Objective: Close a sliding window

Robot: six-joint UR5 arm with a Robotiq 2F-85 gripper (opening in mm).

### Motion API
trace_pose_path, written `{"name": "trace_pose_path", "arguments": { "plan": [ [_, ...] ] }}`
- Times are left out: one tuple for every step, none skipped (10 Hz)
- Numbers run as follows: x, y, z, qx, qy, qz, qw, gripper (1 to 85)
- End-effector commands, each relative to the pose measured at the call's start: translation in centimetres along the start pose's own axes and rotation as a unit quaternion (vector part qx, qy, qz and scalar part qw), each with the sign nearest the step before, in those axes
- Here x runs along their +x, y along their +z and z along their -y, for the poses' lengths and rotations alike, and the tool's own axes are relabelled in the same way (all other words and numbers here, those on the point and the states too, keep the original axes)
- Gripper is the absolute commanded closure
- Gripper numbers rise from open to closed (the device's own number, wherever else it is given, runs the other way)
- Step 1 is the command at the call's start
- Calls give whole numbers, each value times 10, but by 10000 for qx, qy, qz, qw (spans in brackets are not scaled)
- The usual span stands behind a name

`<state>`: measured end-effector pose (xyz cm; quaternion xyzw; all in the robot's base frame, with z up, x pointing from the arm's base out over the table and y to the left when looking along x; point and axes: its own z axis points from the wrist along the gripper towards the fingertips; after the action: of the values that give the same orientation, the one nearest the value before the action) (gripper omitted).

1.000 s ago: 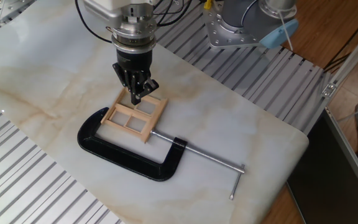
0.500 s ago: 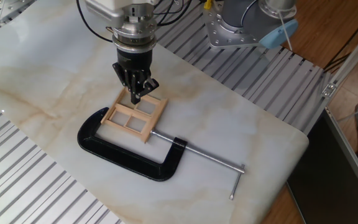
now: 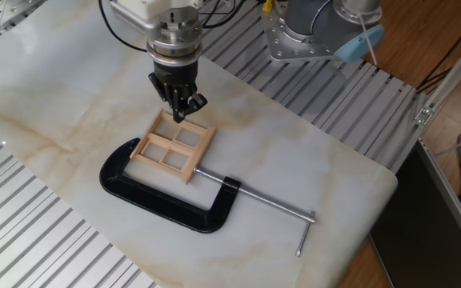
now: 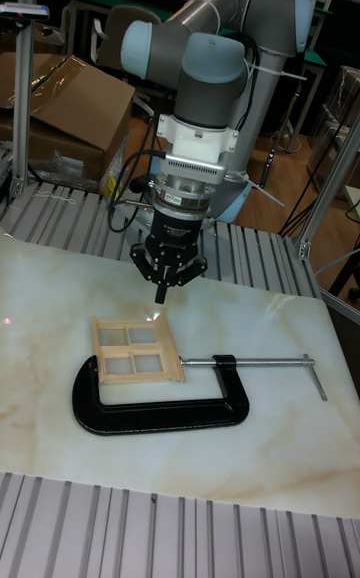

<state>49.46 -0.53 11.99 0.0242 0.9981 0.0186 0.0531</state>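
The sliding window (image 3: pixel 173 146) is a small pale wooden frame with four panes. It lies flat on the marble slab, held between the jaws of a black C-clamp (image 3: pixel 157 198). My gripper (image 3: pixel 181 114) hangs well above and slightly behind the window's far edge, pointing down, its fingers pressed together with nothing between them. In the tall fixed view the gripper (image 4: pixel 160 293) sits well above and slightly behind the window (image 4: pixel 135 348), apart from it.
The clamp's long steel screw (image 3: pixel 258 198) runs right across the marble slab (image 3: pixel 310 152), ending in a cross handle. Ribbed metal table (image 3: pixel 38 248) surrounds the slab. The arm's base (image 3: pixel 310 32) stands at the back right.
The gripper has shifted slightly back from the window's far edge at about the same height. The window and clamp lie as before.
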Motion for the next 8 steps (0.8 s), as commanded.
{"name": "trace_pose_path", "arguments": {
  "plan": [
    [12, -2, 4, 69, 139, -239, 9996, 850],
    [8, -1, 8, 131, 55, -152, 9998, 850],
    [12, -2, 6, 105, 82, -222, 9997, 850],
    [24, 1, 7, 90, 104, -483, 9987, 850],
    [18, 11, 2, -63, 143, -346, 9993, 850],
    [16, 23, 5, -139, 103, -251, 9995, 850],
    [15, 29, 4, -212, 155, -286, 9992, 850],
    [16, 32, 8, -132, 171, -328, 9992, 850]
  ]
}}
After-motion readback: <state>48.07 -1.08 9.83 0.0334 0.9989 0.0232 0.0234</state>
